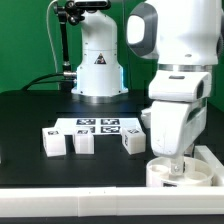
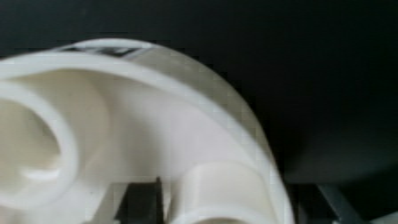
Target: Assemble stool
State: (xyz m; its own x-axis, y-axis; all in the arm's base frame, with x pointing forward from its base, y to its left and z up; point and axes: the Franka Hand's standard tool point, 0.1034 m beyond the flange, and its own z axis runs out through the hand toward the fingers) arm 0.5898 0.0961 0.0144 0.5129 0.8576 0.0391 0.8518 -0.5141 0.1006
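Note:
The round white stool seat [image 1: 180, 174] lies at the front of the table, on the exterior view's right. My gripper [image 1: 176, 163] reaches straight down into it. In the wrist view the seat [image 2: 107, 120] fills the picture, and its curved rim runs between the jaws of my gripper [image 2: 228, 205], which are closed on that rim. Three short white legs with black-and-white markers stand apart on the table: one [image 1: 53, 141], a second [image 1: 83, 143] and a third [image 1: 132, 142].
The marker board [image 1: 98, 126] lies flat behind the legs. The arm's white base [image 1: 97, 65] stands at the back. A long white edge rail [image 1: 214, 160] runs beside the seat on the exterior view's right. The table surface is black.

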